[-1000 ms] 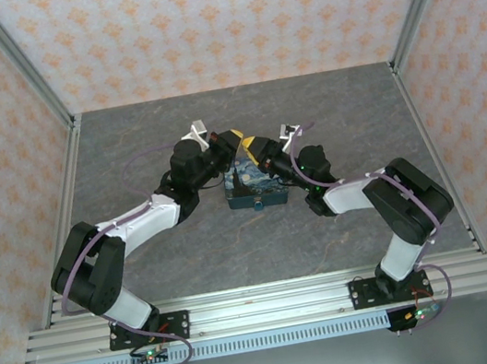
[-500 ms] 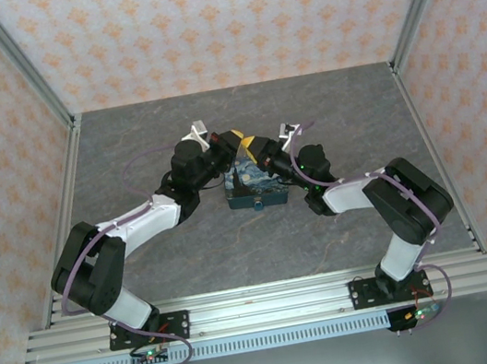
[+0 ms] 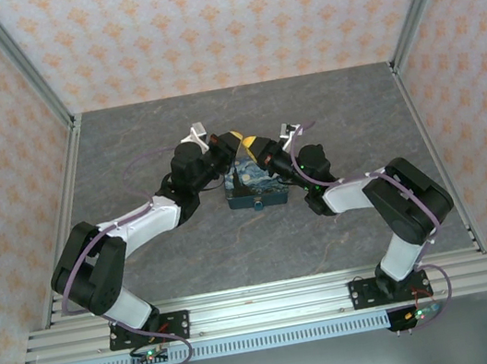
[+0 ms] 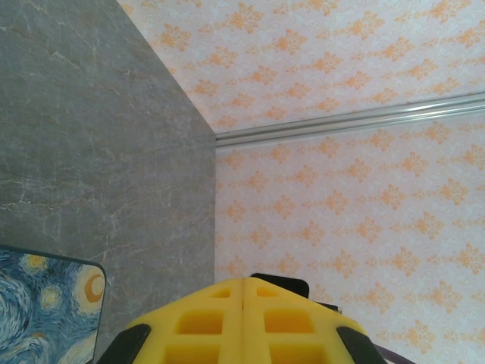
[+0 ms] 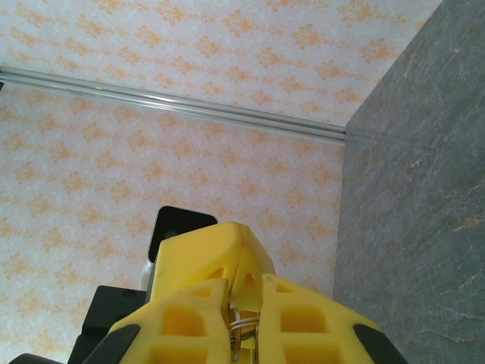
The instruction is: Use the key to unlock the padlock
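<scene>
The key (image 5: 241,331) shows as a thin silvery loop of metal low in the right wrist view. It is pinched in the narrow slot between the two yellow right fingers (image 5: 307,324), which are closed on it from either side. A second yellow wedge sits just above it, touching those tips. The left fingers (image 4: 198,324) are pressed flat together along a straight seam at the bottom of the left wrist view, and nothing can be seen between them. From overhead the two sets of yellow tips meet at the centre of the frame, over the far edge of the painted box (image 3: 254,186). A small teal bit at the box's near edge looks like the padlock (image 3: 255,205), too small to make out clearly and well apart from both sets of tips. Compared with half a second ago, the left wrist has shifted slightly toward the lower left, while the box and the right arm lie as they did. Only the left wrist view shows a starry corner of the box on the grey worktop (image 3: 189,247).
</scene>
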